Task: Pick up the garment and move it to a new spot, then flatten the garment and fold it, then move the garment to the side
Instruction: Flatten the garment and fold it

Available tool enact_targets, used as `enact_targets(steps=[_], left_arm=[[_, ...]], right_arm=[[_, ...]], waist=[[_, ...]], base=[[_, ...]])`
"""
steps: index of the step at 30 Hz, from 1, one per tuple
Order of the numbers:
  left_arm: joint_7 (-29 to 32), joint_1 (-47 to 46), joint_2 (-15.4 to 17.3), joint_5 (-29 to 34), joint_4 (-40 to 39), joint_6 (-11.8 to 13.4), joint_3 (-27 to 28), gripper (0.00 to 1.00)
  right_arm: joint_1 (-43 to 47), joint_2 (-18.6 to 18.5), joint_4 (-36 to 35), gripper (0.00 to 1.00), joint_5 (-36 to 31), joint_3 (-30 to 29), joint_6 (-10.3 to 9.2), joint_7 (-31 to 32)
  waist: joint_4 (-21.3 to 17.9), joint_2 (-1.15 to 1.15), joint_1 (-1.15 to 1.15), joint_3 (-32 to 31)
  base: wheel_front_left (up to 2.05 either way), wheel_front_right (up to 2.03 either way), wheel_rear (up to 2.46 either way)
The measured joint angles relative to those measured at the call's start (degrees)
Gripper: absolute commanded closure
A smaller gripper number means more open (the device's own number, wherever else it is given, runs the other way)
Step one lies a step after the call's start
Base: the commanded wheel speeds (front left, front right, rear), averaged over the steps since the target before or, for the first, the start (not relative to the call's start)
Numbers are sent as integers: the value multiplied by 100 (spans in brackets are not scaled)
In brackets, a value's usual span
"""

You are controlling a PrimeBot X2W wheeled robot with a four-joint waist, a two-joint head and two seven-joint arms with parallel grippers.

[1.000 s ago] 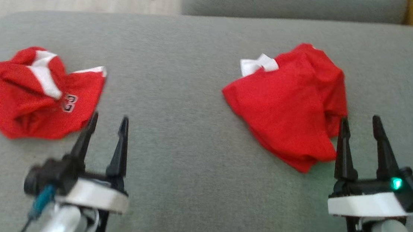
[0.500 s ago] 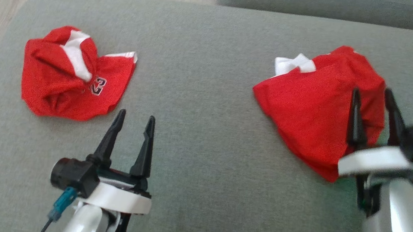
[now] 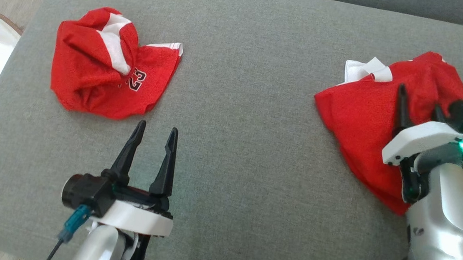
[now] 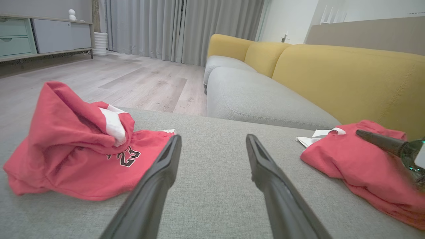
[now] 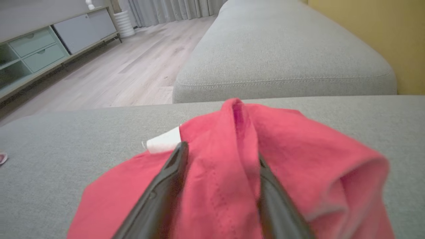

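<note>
– Which arm is nearer the garment (image 3: 363,112)?

– The right. It lies at the right end of the cushion (image 3: 248,127); the right tool (image 5: 221,152), spread, straddles its raised fold, which runs lengthwise between the jaws. The left tool (image 3: 157,127), also spread, hangs well apart.

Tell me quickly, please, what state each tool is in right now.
Left tool: open, holding nothing.
Right tool: open, astride a fold of the red garment, not closed on it.
</note>
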Motion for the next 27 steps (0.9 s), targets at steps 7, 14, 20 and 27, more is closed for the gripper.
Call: enact_targets(steps=[7, 14, 20, 27], left_arm=[[0, 8, -55, 33, 124, -75, 11, 0], [0, 71, -62, 27, 157, -79, 22, 0], [0, 275, -63, 27, 177, -80, 31, 0], [0, 483, -55, 27, 163, -80, 235, 0]], right_arm=[[-129, -9, 4, 100, 134, 483, 0, -694], [-949, -53, -116, 100, 285, 1031, 0, -815], [-1763, -85, -155, 100, 1124, 1786, 0, -577], [-1928, -73, -630, 100, 2700, 2436, 0, -449]], waist=[[-19, 0, -1, -236], [9, 0, -1, -563], [86, 0, -2, -826], [86, 0, -2, -1060]], base=[[0, 0, 0], [0, 0, 0], [0, 0, 0], [0, 0, 0]])
